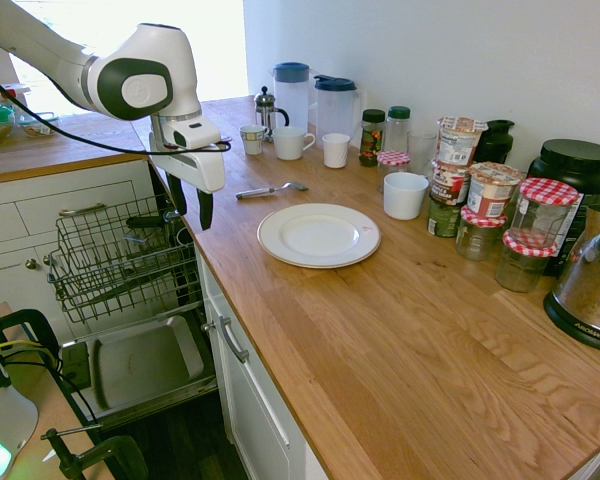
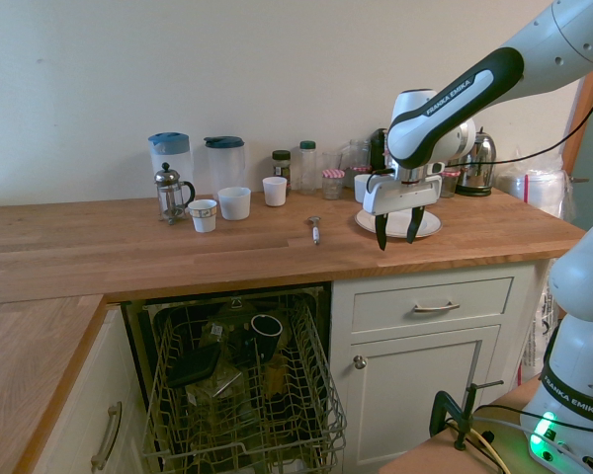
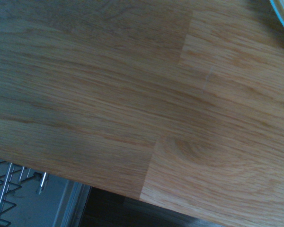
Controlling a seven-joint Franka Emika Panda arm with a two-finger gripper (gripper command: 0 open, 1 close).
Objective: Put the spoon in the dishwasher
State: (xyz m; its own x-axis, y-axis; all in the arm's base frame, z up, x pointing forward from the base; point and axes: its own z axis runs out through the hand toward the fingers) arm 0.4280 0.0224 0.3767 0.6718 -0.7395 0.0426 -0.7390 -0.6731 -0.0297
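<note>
Silver is glinting on the oak worktop (image 1: 410,340): the spoon (image 1: 271,190) is lying flat beside the white plate (image 1: 319,235), handle pointing toward the counter's front edge, and nothing is touching it. The gripper (image 1: 191,210) is hanging over that front edge, pointing straight down, its two dark fingers standing apart and holding nothing. So this is looking like the very opening step, the reach for the spoon, with the pick-up not yet made. The next move is calling for a short trip inward across the wood, a drop over the thin handle with the fingers either side of it, then a squeeze; that slim metal is lying low, so the fingertips will likely need to come right down to the surface. After that, a carry out over the dishwasher (image 2: 239,395), whose wire rack is pulled out below the counter. Counting up: one spoon, one plate, two lidded jugs, one coffee press, four white cups along the back, a cluster of jars near the wall that I'm not counting exactly, and one dark cup already sitting in the rack.
</note>
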